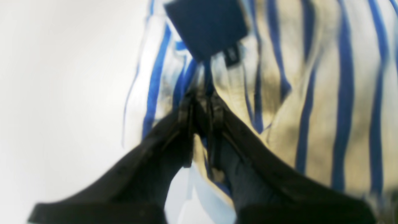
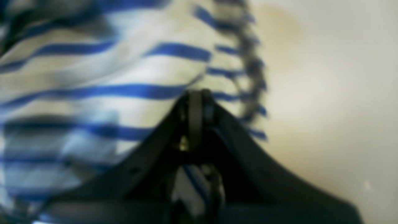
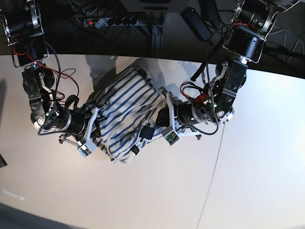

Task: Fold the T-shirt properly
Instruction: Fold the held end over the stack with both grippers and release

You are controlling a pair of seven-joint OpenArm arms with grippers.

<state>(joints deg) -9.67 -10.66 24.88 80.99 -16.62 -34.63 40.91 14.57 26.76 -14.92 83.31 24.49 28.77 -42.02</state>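
Hanging bunched between the two arms above the white tabletop, near its far edge: the T-shirt, cream-white with thin blue stripes, gathered into a rumpled bundle with folds and creases running across it and the lower end drooping toward the tabletop. Showing two small dark tags at the lower right of the bundle in the base view, one of them appearing in the left wrist view as a dark square patch lying against the striped cloth just beyond the fingertips. Pinching a fold of the striped fabric at the bundle's right side in the base view: the left hand, fingers drawn narrow around the cloth, stripes running lengthwise away from it and more fabric showing between the finger bases. Gripping the opposite side of the bundle: the right hand, fingers pressed together on the cloth near a gathered, wavy edge, stripes running crosswise in front of it and a bit of striped fabric visible lower down between the fingers. Blurring in both wrist views, so finer cloth detail staying unclear. Sitting across the dark area beyond the tabletop's far edge: a power strip and loose cables. No containers showing in any view. Stretching between the two hands, the cloth sagging in the middle, one rounded end lying toward the back and the looser layers falling toward the front.
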